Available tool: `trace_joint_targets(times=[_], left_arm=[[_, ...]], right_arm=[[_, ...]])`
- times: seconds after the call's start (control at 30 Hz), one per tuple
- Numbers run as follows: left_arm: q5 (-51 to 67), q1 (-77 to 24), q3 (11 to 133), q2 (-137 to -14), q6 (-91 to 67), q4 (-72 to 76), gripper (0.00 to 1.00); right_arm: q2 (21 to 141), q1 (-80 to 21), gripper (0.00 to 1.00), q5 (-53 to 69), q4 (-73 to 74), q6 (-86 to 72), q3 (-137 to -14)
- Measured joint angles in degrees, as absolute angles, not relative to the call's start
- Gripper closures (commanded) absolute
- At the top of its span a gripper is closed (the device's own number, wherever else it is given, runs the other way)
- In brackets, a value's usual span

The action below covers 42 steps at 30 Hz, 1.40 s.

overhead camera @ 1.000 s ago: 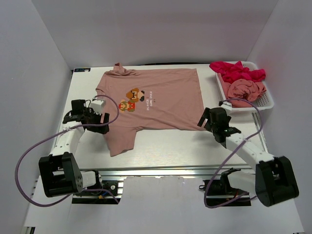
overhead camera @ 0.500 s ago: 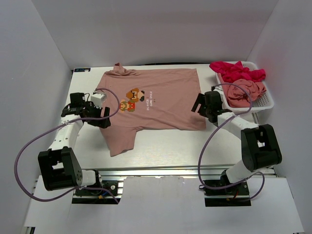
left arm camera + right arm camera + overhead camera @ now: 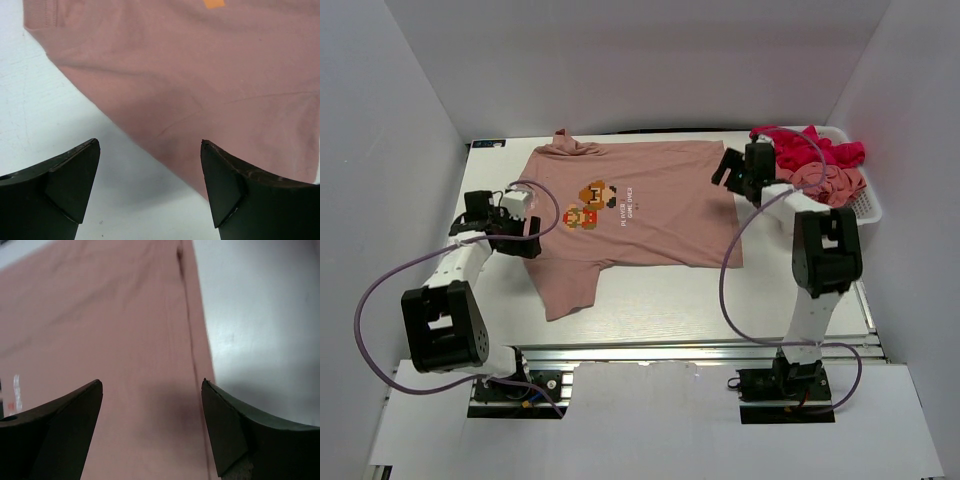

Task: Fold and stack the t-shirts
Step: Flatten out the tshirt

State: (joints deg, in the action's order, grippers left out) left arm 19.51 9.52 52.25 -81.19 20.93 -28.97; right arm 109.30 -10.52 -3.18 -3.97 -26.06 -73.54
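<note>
Left gripper (image 3: 528, 238) sits low at the left edge of a dusty salmon-pink cotton t-shirt with a pixel print (image 3: 655, 215), jaws spread, nothing held. Shirt lies flat on the white table (image 3: 660, 300). Right gripper (image 3: 728, 170) is over the shirt's far-right hem corner, arm stretched forward, jaws spread and empty.

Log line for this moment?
printed shirt: flat on table | left fingers: open, over shirt edge | right fingers: open, over hem | basket: red shirt, pink shirt
</note>
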Motion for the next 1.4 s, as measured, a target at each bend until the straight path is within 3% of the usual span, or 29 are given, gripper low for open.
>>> trace_joint_targets(times=[0.27,0.77,1.4], left_arm=[[19.88,11.97,52.34,-85.17,20.01,-24.32,0.09],[21.54,12.6,54.46,-94.52,18.55,-20.4,0.09],[23.07,12.64,55.27,-94.52,16.43,-18.39,0.09]], right_arm=[[128.68,-5.93,0.18,1.5,-3.14,-18.55,-98.32],[149.32,-2.85,0.19,20.34,-1.54,-14.68,-122.76],[150.82,-2.11,0.2,24.18,-3.03,-17.39,-125.16]])
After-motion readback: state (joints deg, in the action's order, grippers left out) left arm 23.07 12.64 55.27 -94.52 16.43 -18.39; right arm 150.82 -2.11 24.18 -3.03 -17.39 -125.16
